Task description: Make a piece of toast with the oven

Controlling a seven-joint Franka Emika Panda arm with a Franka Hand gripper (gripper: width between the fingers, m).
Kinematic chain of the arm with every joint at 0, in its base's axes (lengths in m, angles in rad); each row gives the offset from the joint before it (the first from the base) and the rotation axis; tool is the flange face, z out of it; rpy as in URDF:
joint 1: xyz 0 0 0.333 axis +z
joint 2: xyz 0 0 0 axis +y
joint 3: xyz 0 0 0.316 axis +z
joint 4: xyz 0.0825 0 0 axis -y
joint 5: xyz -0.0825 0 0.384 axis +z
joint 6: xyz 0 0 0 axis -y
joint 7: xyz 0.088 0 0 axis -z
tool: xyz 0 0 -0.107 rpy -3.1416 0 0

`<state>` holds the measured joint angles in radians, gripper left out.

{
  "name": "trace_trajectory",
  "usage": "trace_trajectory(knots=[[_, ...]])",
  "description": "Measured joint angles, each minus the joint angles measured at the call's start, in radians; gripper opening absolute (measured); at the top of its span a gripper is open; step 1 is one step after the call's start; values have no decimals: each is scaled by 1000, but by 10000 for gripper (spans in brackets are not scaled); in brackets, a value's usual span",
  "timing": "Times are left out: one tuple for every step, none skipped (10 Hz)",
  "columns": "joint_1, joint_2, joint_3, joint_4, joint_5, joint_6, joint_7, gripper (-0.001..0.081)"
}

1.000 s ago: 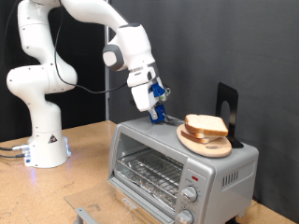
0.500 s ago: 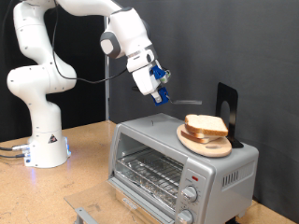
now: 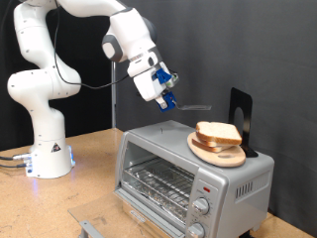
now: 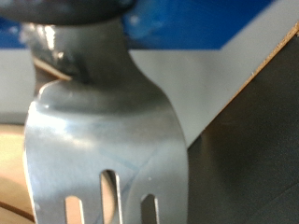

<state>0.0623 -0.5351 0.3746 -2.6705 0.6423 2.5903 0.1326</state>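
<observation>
The oven is a silver box at the exterior view's lower right, with its wire rack showing in the front and knobs on its right side. A stack of toast slices lies on a round wooden plate on top of the oven. My gripper hangs in the air above the oven's top, to the left of the toast. It is shut on a slotted metal spatula, whose blade points right towards the toast. The wrist view is filled by the spatula.
A black upright stand is behind the plate on the oven. The robot's white base stands on the wooden table at the left. The handle of the oven's open glass door shows at the picture's front edge.
My gripper has risen from the oven's top, carrying the spatula up with it. The toast and plate have not moved.
</observation>
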Motion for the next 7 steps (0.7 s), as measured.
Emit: trace_trajectory(knots=[[0,-35,-27,-13,0,-39,-19,390],[-2,-74,-56,-30,-2,-77,-40,390],[-4,-112,-81,-49,-5,-106,-52,390],[-12,-149,-102,-67,-10,-126,-57,390],[-27,-182,-113,-86,-13,-128,-59,390],[-46,-208,-112,-105,-17,-108,-56,390],[-64,-224,-111,-119,-25,-101,-56,390]])
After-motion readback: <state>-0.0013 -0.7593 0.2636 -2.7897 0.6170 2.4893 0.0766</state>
